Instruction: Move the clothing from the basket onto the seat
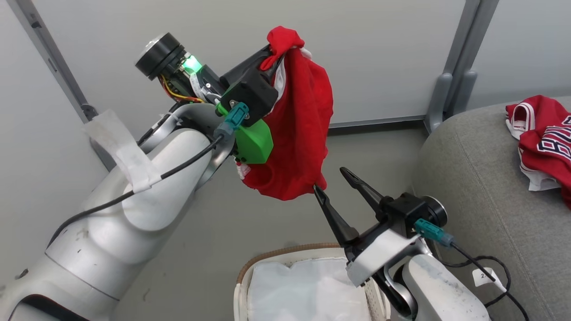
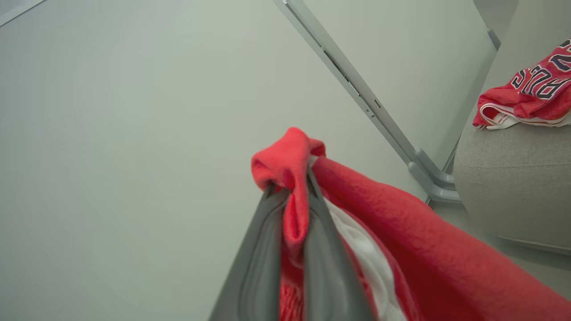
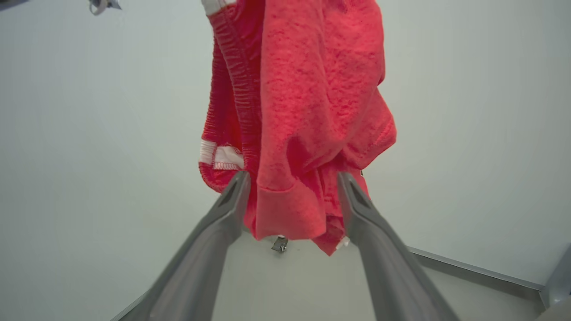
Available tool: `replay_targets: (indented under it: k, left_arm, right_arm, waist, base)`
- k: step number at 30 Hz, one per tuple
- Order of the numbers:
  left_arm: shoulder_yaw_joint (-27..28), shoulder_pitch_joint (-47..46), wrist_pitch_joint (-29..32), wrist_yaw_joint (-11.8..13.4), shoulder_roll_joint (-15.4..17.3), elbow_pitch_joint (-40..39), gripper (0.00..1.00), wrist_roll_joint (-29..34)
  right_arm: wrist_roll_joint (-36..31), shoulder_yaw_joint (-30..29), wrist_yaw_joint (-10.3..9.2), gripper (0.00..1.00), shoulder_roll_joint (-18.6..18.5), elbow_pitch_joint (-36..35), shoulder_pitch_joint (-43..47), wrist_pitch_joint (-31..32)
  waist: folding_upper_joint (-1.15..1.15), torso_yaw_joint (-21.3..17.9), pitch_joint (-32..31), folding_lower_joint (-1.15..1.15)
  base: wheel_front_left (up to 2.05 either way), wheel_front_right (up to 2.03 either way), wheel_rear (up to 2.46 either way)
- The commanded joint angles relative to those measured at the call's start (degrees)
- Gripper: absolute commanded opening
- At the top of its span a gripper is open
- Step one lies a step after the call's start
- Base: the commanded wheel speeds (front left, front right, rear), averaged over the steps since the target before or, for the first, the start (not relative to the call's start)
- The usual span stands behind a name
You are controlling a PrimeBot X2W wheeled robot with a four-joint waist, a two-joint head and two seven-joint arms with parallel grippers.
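A red garment (image 1: 303, 120) with white trim hangs in the air above the basket (image 1: 267, 258), pinched at its top by my left gripper (image 1: 277, 44), which is shut on it. The left wrist view has the bunched red cloth (image 2: 285, 160) squeezed between the left gripper's (image 2: 290, 183) fingers. My right gripper (image 1: 330, 179) is open just under the garment, and its lower hem (image 3: 290, 209) hangs between the spread fingers (image 3: 223, 214). A red jersey (image 1: 544, 138) with black-and-white lettering lies on the grey seat (image 1: 482, 191) at the right.
A white crinkly sheet (image 1: 308, 290) lies inside the basket. A pale wall with grey metal posts (image 1: 450, 89) stands behind, close to the seat's left end. Grey floor (image 1: 223, 232) lies between basket and wall. A black cable (image 1: 490, 267) trails from the right wrist.
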Motion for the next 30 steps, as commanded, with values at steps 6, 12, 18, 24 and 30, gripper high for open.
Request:
replay_targets:
  k: [6,12,18,24,30]
  left_arm:
    - [-2.1,-0.5,0.1,-0.4,-2.0,-3.1,0.00,-0.4]
    - [-3.0,2.4,0.6,-0.7,-2.6,-7.4,0.00,-2.8]
    - [-2.6,6.3,0.9,0.6,-0.7,-9.7,0.00,-4.7]
    - [-0.6,14.0,-2.1,3.1,0.2,-8.6,0.06,-9.1]
    - [1.4,22.5,-7.4,4.7,-0.5,-5.0,0.94,-13.8]
  right_arm:
    - [2.1,-1.6,-0.06,1.00,-0.2,3.0,-3.4,-0.3]
    - [1.6,-2.9,-0.06,1.00,-0.2,6.0,-5.8,-0.3]
    - [2.2,-3.5,-0.06,0.08,-0.3,5.9,-7.1,-0.3]
    - [1.6,-4.1,-0.06,0.00,-0.2,4.3,-6.7,-0.3]
    - [0.0,-6.1,-0.06,0.00,-0.2,2.8,-5.9,-0.3]
  waist:
    - [0.52,2.7,-0.1,0.00]
    - [0.52,4.0,0.2,0.00]
    - [0.52,3.9,0.7,0.00]
    - [0.52,3.0,1.2,0.00]
    - [0.52,2.5,1.6,0.00]
  base:
    - [0.00,0.00,0.00]
    - [0.00,0.00,0.00]
    - [0.00,0.00,0.00]
    - [0.00,0.00,0.00]
    - [0.00,0.00,0.00]
